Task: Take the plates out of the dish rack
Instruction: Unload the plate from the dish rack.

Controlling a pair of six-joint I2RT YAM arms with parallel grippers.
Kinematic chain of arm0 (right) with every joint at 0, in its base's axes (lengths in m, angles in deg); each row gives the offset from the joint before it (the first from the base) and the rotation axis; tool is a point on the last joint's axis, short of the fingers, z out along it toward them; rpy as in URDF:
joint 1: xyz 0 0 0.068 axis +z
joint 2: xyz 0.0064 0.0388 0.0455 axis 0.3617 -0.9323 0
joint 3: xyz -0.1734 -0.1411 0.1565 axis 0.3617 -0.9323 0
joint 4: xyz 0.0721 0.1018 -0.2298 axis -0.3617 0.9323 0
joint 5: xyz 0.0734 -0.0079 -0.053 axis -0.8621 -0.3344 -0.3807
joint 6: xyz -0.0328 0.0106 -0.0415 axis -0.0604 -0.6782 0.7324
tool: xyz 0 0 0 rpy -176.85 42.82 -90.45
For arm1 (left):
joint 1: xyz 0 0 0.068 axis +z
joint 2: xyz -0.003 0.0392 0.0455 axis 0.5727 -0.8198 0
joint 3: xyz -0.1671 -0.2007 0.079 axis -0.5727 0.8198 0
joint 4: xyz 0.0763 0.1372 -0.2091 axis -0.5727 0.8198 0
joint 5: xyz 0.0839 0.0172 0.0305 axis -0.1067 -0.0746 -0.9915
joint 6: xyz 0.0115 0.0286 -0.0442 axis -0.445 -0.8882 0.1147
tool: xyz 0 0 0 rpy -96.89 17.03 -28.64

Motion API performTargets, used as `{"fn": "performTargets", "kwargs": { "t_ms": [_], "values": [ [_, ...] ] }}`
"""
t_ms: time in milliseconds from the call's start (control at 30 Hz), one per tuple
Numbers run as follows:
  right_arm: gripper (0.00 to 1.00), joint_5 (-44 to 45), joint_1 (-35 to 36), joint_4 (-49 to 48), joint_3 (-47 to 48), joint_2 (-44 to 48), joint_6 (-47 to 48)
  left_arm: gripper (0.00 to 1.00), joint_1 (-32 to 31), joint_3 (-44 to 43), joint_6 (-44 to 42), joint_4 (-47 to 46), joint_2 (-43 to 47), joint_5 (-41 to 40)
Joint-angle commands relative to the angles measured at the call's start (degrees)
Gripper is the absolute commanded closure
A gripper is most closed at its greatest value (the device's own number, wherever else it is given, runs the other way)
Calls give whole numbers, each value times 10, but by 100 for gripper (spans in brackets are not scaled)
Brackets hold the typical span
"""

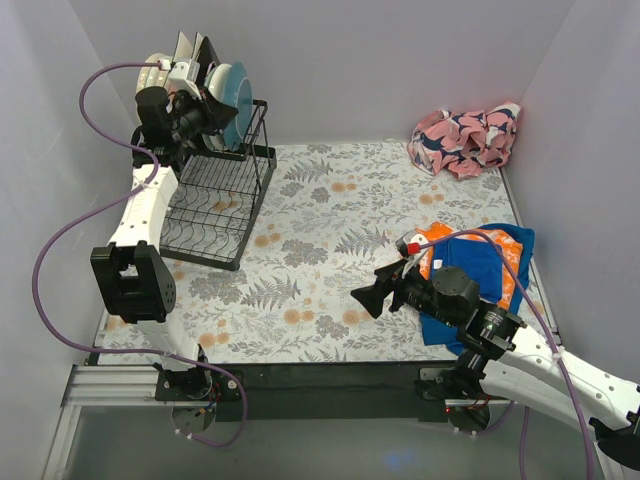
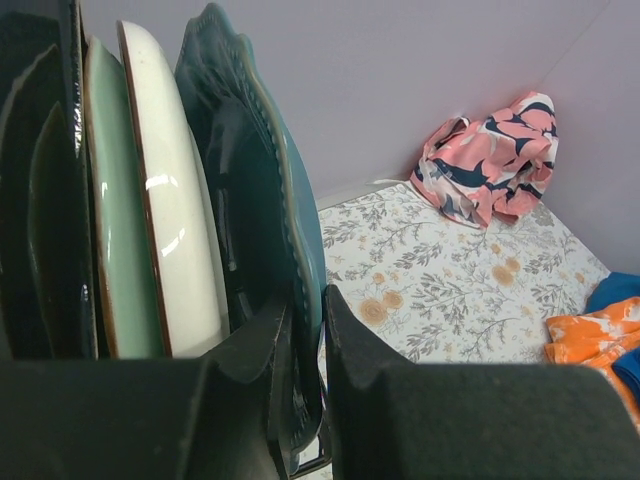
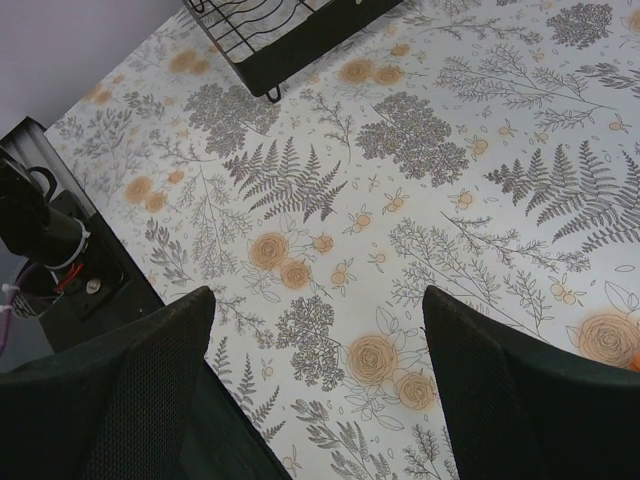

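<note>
Now my left end effector (image 2: pixel 308 308) is pinched narrow on the near rim of the teal plate (image 2: pixel 262 200), which stands on edge, outermost in the dish rack (image 1: pixel 215 215). My right end effector (image 1: pixel 372 297), spread wide, hangs well apart over the table (image 1: pixel 330 200).

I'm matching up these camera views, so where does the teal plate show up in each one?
Top external: teal plate upper left, the rightmost plate standing in the rack.
Left wrist: centre left, close up, just right of the cream plate.
Right wrist: not in view.
Shared landmark: the floral table cover, seen in all three views.
</note>
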Motion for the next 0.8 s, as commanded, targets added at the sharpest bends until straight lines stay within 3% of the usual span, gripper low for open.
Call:
{"fn": "performTargets", "kwargs": {
  "t_ms": [0, 767],
  "values": [
    [11, 14, 2, -33, 9, 9, 13, 100, -5, -19, -11, -86, 27, 43],
    [11, 15, 2, -35, 7, 10, 10, 100, -25, -56, 54, -135, 11, 49]
  ]
}}
